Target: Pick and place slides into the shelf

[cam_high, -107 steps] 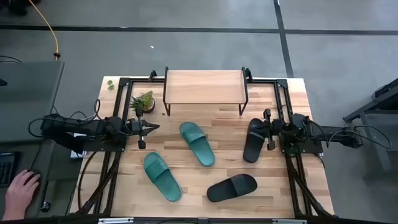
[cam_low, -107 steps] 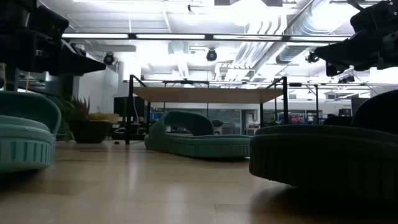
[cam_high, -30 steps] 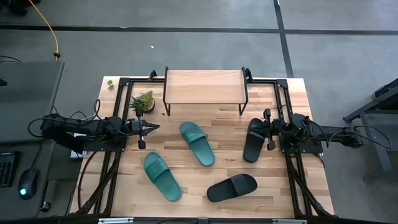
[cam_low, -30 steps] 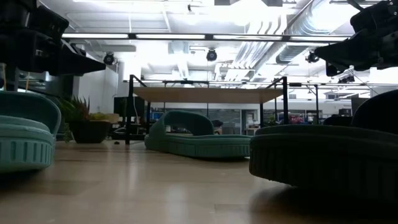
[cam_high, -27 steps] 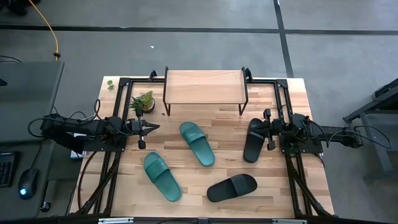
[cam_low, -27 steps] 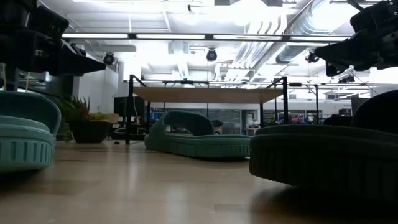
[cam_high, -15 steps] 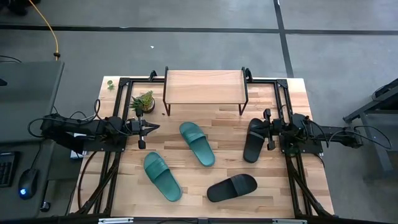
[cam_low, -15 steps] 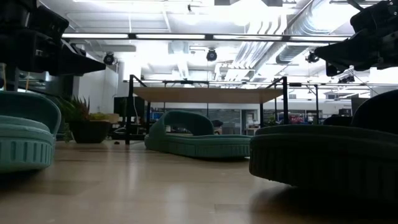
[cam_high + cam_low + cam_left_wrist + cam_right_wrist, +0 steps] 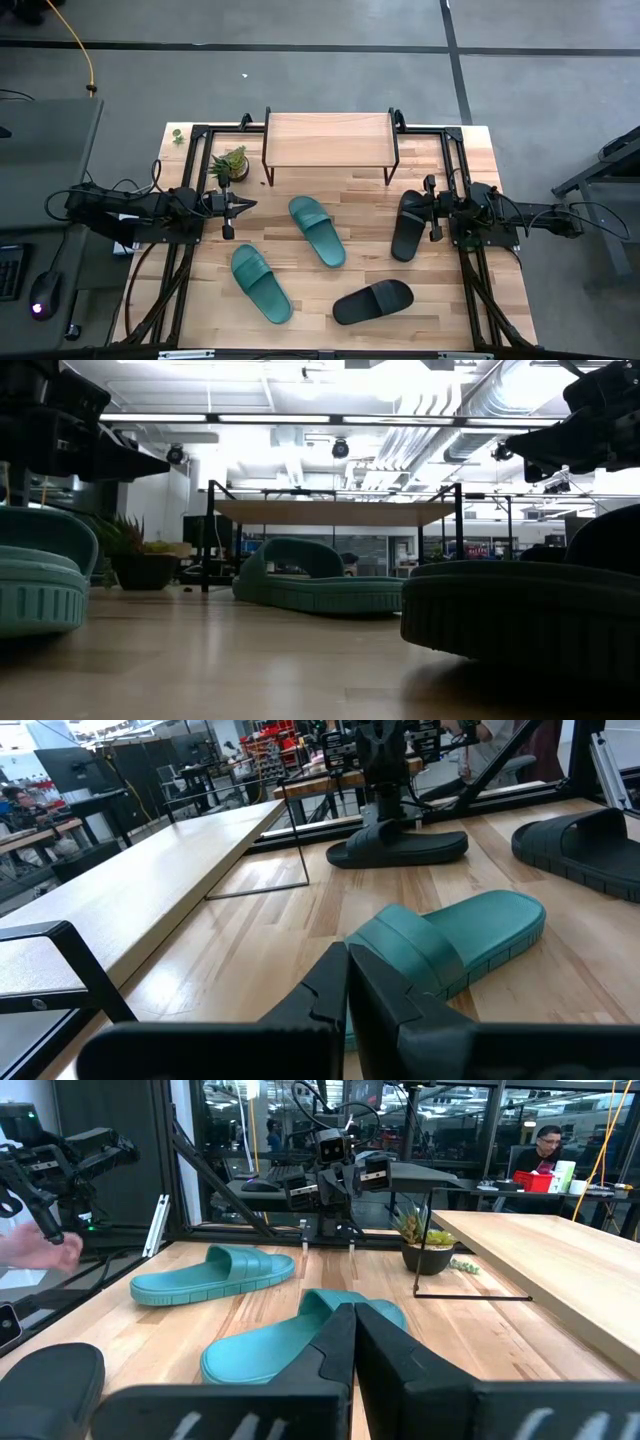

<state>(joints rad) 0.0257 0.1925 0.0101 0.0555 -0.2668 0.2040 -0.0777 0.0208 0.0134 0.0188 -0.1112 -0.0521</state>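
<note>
Four slides lie sole-down on the wooden table. One teal slide (image 9: 317, 231) is at the middle and another teal slide (image 9: 261, 284) is nearer the front left. A black slide (image 9: 373, 301) lies front right. A second black slide (image 9: 408, 225) lies at the right, below my right gripper (image 9: 402, 209), which hovers shut over it. The shelf (image 9: 328, 140) stands on its thin black legs at the table's far edge. At the table's left side, my left gripper (image 9: 250, 205) hovers shut, pointing level at the middle teal slide (image 9: 450, 945).
A small potted plant (image 9: 231, 164) stands left of the shelf, just beyond my left gripper. Black frame rails (image 9: 190, 180) run along the table's left and right sides. A person's hand (image 9: 45, 1250) shows off the table's front side.
</note>
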